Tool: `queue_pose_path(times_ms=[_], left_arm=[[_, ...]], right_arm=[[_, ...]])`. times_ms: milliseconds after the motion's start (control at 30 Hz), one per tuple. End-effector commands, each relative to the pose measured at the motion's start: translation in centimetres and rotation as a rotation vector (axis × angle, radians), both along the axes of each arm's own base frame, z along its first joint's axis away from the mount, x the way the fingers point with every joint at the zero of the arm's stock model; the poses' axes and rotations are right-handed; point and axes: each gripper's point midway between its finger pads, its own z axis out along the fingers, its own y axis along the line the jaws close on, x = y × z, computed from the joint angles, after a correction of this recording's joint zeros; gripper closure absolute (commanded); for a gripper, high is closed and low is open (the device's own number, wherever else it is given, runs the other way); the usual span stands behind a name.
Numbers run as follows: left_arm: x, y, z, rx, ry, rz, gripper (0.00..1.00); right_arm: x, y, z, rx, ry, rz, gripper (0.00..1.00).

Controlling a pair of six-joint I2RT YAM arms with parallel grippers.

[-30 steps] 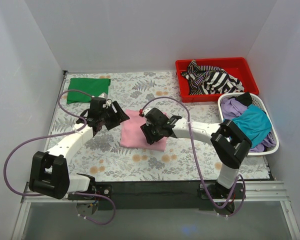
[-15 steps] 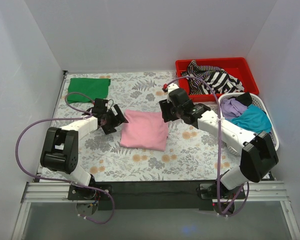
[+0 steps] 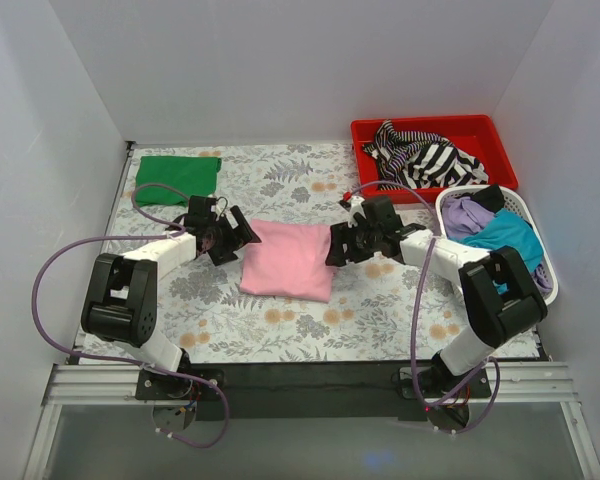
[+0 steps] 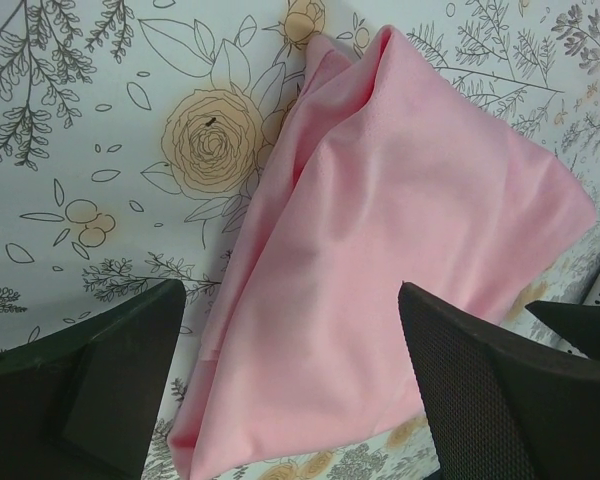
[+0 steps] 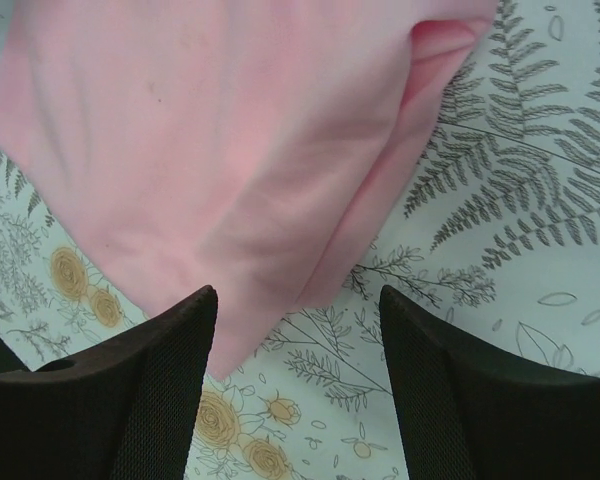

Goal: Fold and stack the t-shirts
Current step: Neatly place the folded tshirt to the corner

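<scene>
A folded light pink t-shirt (image 3: 288,260) lies flat in the middle of the flowered table. My left gripper (image 3: 238,238) sits at its left edge, open, with the pink cloth (image 4: 380,250) below and between the spread fingers of the gripper (image 4: 292,300) but not pinched. My right gripper (image 3: 338,245) is at the shirt's right edge, open (image 5: 298,300), over the pink corner (image 5: 230,130) and bare table. A folded dark green t-shirt (image 3: 177,178) lies at the back left. A black-and-white striped t-shirt (image 3: 425,160) and purple (image 3: 468,213) and teal (image 3: 508,243) ones are on the right.
The striped shirt lies crumpled in a red bin (image 3: 480,128) at the back right. The purple and teal shirts fill a white basket (image 3: 532,207) by the right wall. White walls close in the table on three sides.
Both grippers have opened wider. The right gripper left the top of the pink shirt, swung out to the back right, then came down at its right edge. The left gripper stayed at the left edge.
</scene>
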Motion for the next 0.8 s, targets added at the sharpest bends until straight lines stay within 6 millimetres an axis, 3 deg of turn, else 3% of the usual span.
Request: queue_pose_path(times_ms=[0,300,400,500,633,767], left_arm=[[-0.1,-0.1,0.1,-0.001,-0.013,-0.023,0.13],[-0.3,0.1,-0.3,0.013,-0.001,-0.024,0.12],[-0.2,0.1,-0.4,0.013,0.004,-0.022,0.12],[-0.2,0.0,-0.6,0.006,0.012,-0.025,0.12],[-0.3,-0.1,-0.9,0.003,0.021,-0.026,0.12],[-0.5,0.0,-1.1,0.004,0.028,-0.025,0.12]], right_arm=[[-0.2,2.2,0.0,0.122,0.007,0.066,0.28],[-1.1,2.7,-2.4,0.16,0.091,0.062,0.28],[-1.7,3.1,-2.6,0.188,0.118,0.08,0.34],[-1.9,3.4,-2.6,0.208,0.133,0.094,0.47],[-2.4,4.3,-2.2,0.268,0.16,0.116,0.8],[-2.2,4.4,-2.0,0.277,0.154,0.11,0.75]])
